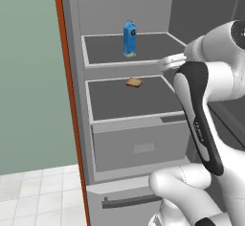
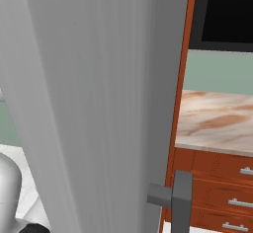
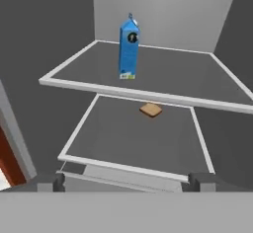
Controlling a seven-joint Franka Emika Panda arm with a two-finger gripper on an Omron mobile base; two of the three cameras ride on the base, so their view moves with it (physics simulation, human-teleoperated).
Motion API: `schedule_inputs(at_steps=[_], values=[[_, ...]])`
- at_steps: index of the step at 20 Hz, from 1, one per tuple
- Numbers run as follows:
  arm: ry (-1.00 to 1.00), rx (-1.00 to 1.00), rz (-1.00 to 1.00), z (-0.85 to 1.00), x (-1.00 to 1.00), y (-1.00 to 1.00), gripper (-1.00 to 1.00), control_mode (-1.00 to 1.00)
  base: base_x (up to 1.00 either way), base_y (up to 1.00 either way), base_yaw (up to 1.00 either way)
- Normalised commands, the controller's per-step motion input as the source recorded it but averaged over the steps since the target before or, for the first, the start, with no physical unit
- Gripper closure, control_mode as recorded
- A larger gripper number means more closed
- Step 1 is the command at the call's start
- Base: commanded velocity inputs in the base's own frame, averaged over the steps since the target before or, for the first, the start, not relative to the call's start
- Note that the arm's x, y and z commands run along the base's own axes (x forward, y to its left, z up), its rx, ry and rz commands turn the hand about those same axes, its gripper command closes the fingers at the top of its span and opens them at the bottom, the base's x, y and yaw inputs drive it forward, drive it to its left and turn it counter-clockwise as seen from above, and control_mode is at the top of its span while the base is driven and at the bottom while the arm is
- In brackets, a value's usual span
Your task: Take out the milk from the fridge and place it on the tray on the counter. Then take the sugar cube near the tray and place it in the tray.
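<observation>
The milk (image 3: 129, 49) stands upright on the upper shelf (image 3: 163, 74) of the open fridge (image 1: 76, 100), upper centre of the hand view; it looks a light, stiff carton, slick-sided and easily tipped, best taken across its flat sides at mid-height; a bread slice (image 3: 150, 110) lies on the shelf below; the fingers (image 3: 48, 181) stand wide apart, well short of it, holding nothing; the bench (image 2: 217, 121) shows at the right base view's right edge, its tray and sugar cube hidden by the fridge door (image 2: 99, 103).

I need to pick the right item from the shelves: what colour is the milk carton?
Bright blue milk carton, seen best in the hand view.
</observation>
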Motion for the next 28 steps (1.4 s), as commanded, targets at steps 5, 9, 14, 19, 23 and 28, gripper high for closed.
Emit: schedule_inputs(at_steps=[5, 9, 14, 19, 23, 28], values=[[-0.25, 0.01, 0.0, 0.22, 0.01, 0.24, -1.0, -1.0, 0.0, 0.0, 0.0], [-0.05, 0.05, 0.0, 0.06, 0.21, 0.05, -1.0, -1.0, 0.0, 0.0, 0.0], [0.02, 0.02, 0.0, 0.0, 0.56, 0.0, -1.0, -1.0, 0.0, 0.0, 0.0], [0.0, 0.0, 0.0, 0.03, 0.57, 0.0, -1.0, -1.0, 0.0, 0.0, 0.0], [0.0, 0.0, 0.0, 0.03, 0.57, 0.0, -1.0, -1.0, 0.0, 0.0, 0.0], [0.0, 0.0, 0.04, 0.04, 0.4, 0.0, -1.0, -1.0, 0.0, 0.0, 0.0]])
